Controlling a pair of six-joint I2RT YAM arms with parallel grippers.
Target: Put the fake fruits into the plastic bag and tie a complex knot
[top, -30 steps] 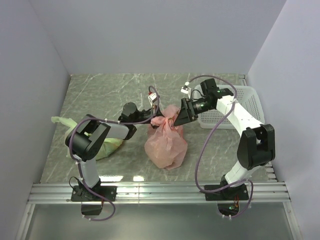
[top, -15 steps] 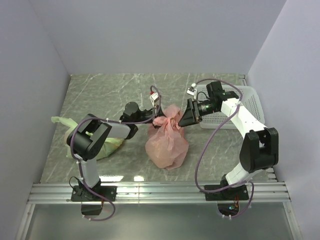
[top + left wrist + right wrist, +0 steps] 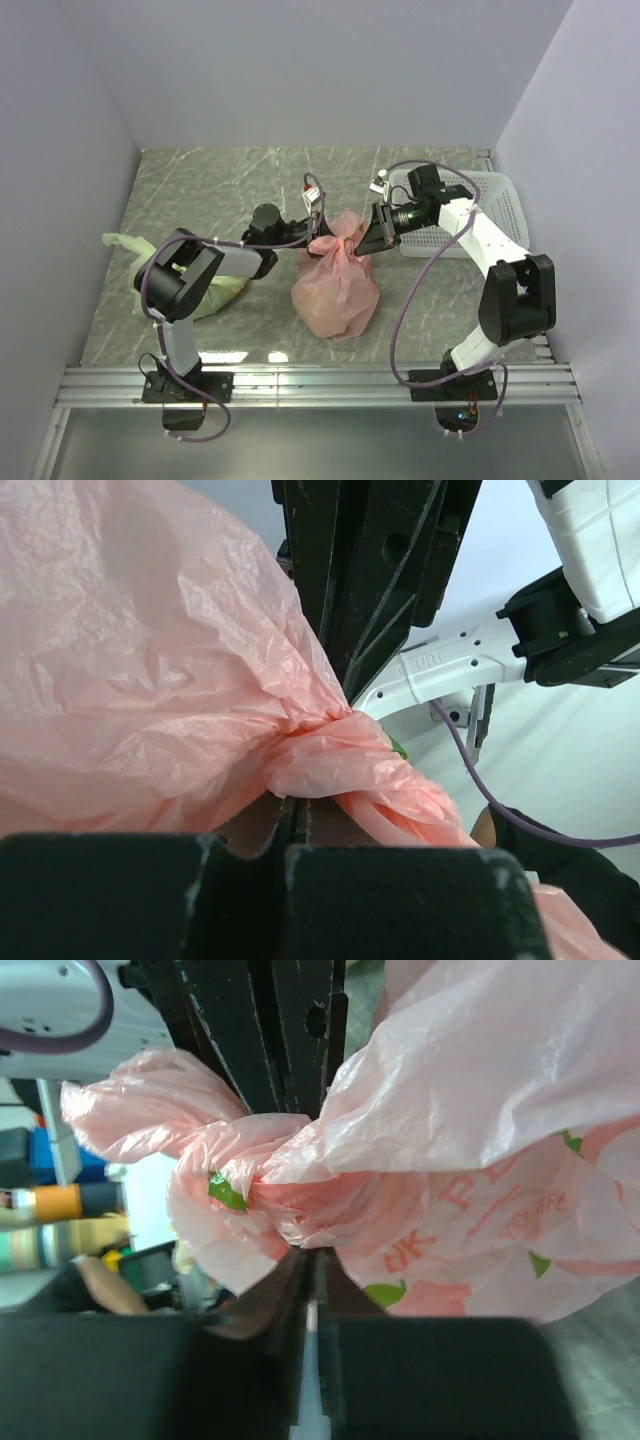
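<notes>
The salmon-pink plastic bag [image 3: 336, 290] stands full in the middle of the table, its top twisted into a knot [image 3: 341, 241]. The fake fruits are hidden inside it. My left gripper [image 3: 319, 240] reaches in from the left and is shut on the bag's plastic beside the knot [image 3: 330, 742]. My right gripper [image 3: 361, 241] comes from the right, facing the left one, and is shut on the plastic on the knot's other side [image 3: 262, 1175]. In each wrist view the jaws stand pressed together under the pink film: the left gripper [image 3: 298, 812], the right gripper [image 3: 312, 1258].
A pale green plastic bag [image 3: 212, 284] lies at the left, beside the left arm's elbow. A white mesh basket [image 3: 483, 205] stands at the back right, behind the right arm. The grey side walls close in on the marbled table [image 3: 220, 185].
The right gripper's jaws have closed on the bag's plastic at the knot, after drawing back slightly to the right. The left gripper has kept its hold.
</notes>
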